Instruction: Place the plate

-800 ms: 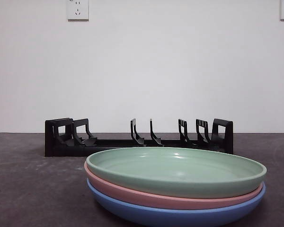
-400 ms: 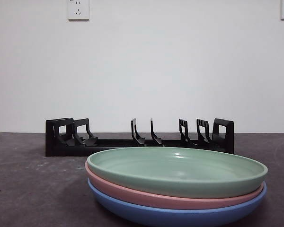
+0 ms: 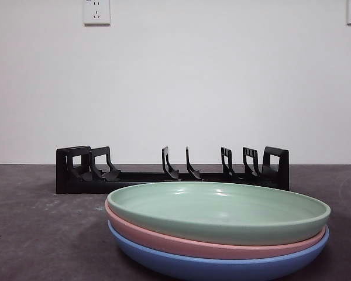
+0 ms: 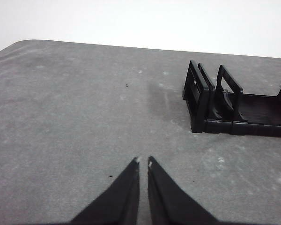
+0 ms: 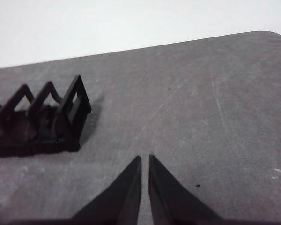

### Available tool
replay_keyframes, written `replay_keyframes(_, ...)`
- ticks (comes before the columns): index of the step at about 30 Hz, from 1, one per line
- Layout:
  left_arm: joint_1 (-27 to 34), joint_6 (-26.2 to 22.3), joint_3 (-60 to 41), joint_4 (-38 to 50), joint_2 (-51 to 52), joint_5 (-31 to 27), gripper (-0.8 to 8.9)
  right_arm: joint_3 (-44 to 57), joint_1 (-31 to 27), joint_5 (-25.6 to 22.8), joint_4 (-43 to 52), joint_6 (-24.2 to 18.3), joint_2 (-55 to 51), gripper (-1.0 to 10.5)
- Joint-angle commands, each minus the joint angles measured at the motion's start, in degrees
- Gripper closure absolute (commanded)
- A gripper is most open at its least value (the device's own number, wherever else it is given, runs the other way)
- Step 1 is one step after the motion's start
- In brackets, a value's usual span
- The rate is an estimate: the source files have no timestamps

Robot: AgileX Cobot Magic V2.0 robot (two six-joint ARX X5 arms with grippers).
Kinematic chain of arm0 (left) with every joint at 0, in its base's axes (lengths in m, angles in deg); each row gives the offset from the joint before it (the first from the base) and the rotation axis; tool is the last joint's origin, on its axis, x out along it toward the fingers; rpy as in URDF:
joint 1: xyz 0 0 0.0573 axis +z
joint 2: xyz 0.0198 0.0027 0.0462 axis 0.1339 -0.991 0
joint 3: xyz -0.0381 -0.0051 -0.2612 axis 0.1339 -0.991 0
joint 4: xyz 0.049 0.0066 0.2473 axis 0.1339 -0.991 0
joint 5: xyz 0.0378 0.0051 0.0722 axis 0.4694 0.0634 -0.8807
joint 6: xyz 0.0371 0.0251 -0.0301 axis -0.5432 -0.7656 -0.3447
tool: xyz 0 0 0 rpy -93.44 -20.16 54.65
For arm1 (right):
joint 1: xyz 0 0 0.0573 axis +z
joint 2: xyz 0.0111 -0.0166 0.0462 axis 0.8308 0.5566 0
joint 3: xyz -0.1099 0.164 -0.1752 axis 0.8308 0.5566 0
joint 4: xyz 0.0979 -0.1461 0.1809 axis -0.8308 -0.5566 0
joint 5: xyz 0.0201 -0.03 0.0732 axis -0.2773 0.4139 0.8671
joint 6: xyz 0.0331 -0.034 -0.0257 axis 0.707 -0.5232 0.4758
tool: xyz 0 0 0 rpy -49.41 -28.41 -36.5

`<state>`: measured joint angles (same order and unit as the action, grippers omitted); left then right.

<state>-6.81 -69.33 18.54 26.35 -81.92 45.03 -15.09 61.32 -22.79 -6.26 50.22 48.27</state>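
A pale green ceramic plate (image 3: 217, 212) tops a pink and blue stack on the grey table (image 3: 35, 234), unmoved from a second ago, the black slotted rack (image 3: 172, 171) behind it empty. The left gripper (image 4: 143, 161) and right gripper (image 5: 144, 158) hover apart, jaws nearly closed and empty, so the task seems not yet begun.

We see a green plate (image 3: 219, 212) atop a pink plate (image 3: 164, 240) and a blue plate (image 3: 181, 264), a black rack (image 3: 172, 172), a mottled dark grey surface (image 3: 41, 234).

2 black grippers, seen from the wrists

Each of the left gripper (image 4: 143, 161) and right gripper (image 5: 145, 158) is formed by 2 smooth, matte black jaws tapered to thin pointed tips.
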Motion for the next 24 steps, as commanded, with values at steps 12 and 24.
replay_keyframes(12, -0.04, 0.07, -1.11, -0.37, 0.09, -0.02, 7.86, 4.9, -4.66, 4.9, -1.66, -6.71, -6.47, 9.2)
replay_keyframes(24, -0.04, 0.07, -1.14, -0.39, 0.07, -0.02, 7.86, 4.9, -4.81, 5.6, -0.48, -8.37, -6.47, 9.2)
